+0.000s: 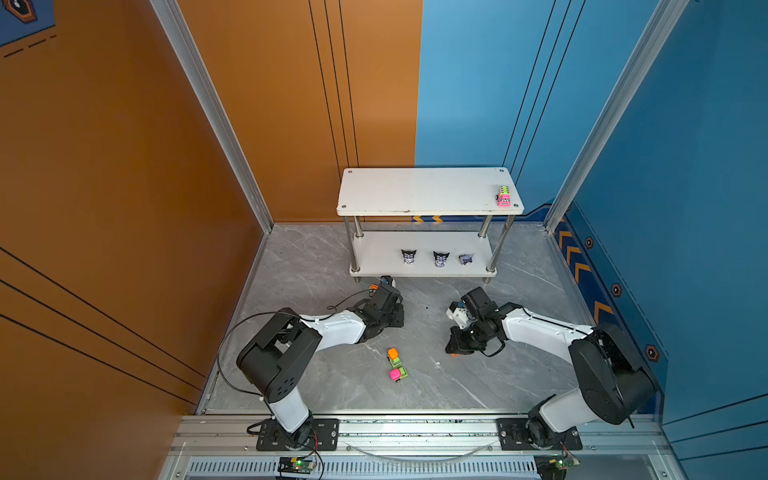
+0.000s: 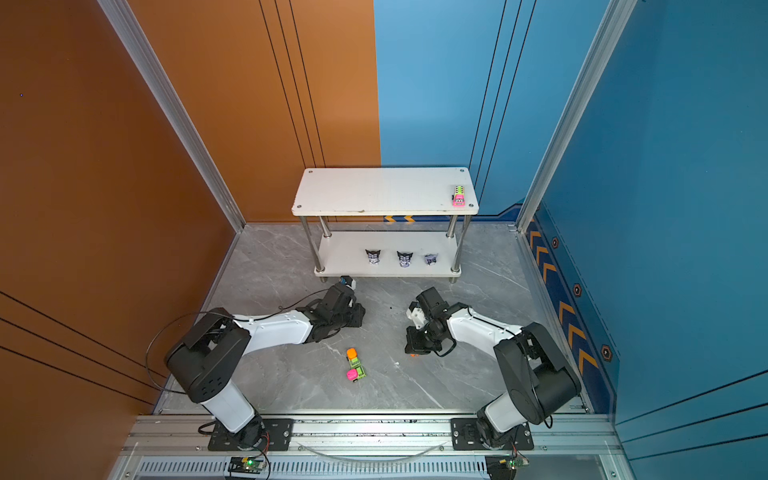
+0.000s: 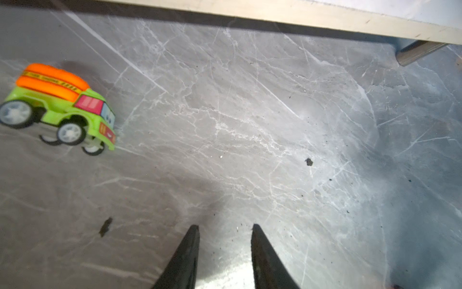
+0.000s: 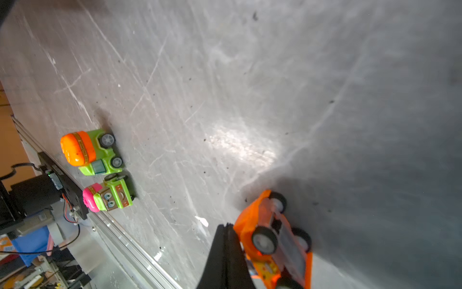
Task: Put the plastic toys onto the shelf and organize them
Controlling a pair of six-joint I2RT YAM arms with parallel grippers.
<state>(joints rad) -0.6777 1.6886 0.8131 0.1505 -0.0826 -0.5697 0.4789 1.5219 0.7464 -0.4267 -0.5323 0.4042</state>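
While hovering just below centre in both top views, holding the left gripper part-open, empty; pinching the right gripper closed beside an overturned orange plastic toy car. Sitting on the white two-tier chrome-post shelf, centre frame: one pink-green car, three black-lilac figurines. Lying lower centre: two neon cars.

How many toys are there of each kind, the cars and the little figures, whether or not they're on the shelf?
Cars: 5. The pink car is on top of the shelf. The other four are off it: orange-top car, pink-top car, orange car, striped car.
Figurines: 3. The figurines stand on the lower board.
Total: 8
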